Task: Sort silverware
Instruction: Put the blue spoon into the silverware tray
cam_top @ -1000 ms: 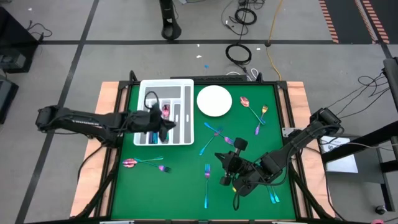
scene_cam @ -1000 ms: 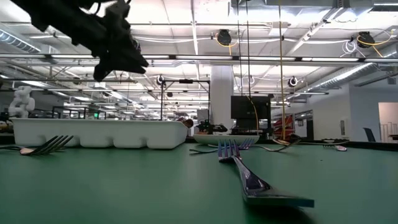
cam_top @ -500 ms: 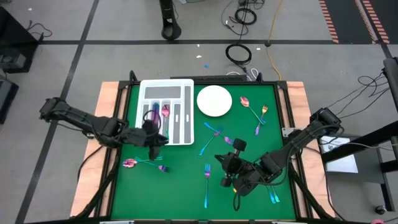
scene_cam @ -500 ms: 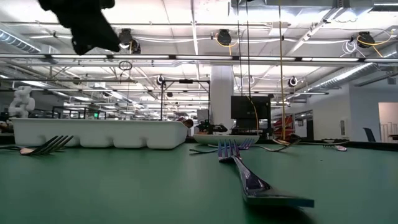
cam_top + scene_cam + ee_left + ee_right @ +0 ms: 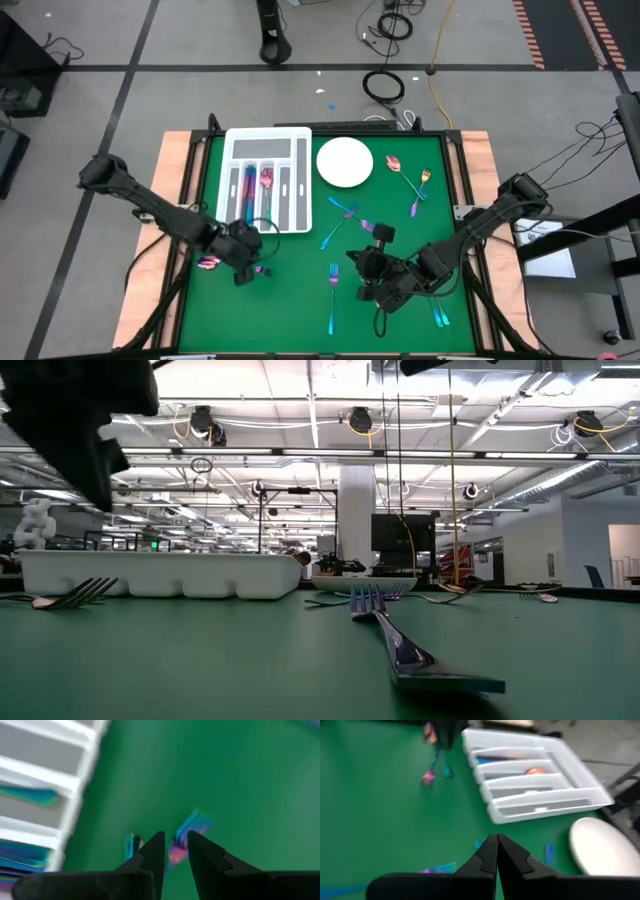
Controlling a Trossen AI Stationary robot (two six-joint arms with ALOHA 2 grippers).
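Observation:
The silverware lies scattered on the green table. A pink spoon and a purple fork lie near the left edge. Another fork lies near the middle, and several pieces lie near the white plate. A few pieces sit in the white tray. My left gripper hovers over the purple fork, slightly open. My right gripper hovers beside the middle fork, shut.
In the low view one fork lies close in front, the tray stands at the far left and fork tines lie before it. A spoon and a gold fork lie right of the plate. A blue piece lies near the right near corner.
My left gripper has moved from above the tray toward the table's near edge and now hangs over the spoon and fork at the near left. The right arm has kept still.

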